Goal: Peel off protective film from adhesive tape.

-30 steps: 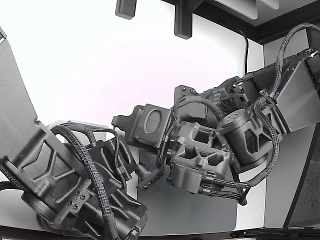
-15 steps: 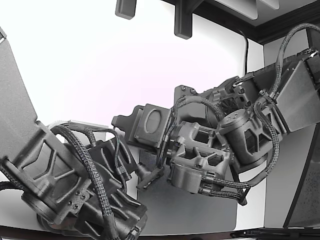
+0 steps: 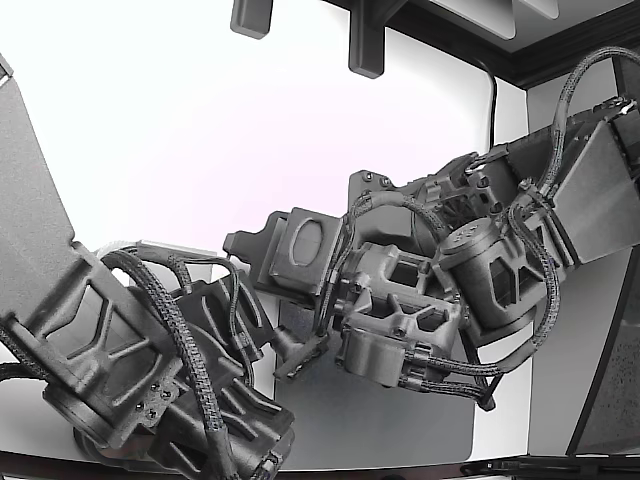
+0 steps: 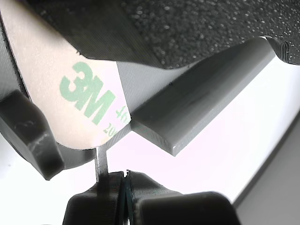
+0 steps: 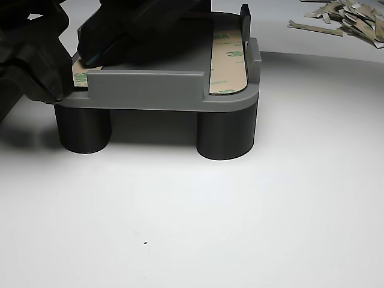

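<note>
1. In your wrist view the end effector (image 4: 125,180) sits closed on a thin grey tab (image 4: 101,161) that rises from between its two dark jaws; most of the jaws is cut off by the frame edge.
2. That tab joins the rounded end of a tan strip of protective film (image 4: 70,93) printed with a green 3M mark, lying on the grey fixture (image 4: 197,108); whether the film has lifted from the tape beneath is hard to make out.
3. A dark, grainy arm part covers the rest of the strip.
4. In the other view the fixture stands on round dark legs on the white bench (image 5: 240,228), and a second film-covered strip (image 5: 229,63) lies along its right side.
5. Scraps of peeled film (image 5: 345,18) lie near the bench's far corner.
6. The exterior view shows only arm bodies and cables; the fixture is hidden there.
</note>
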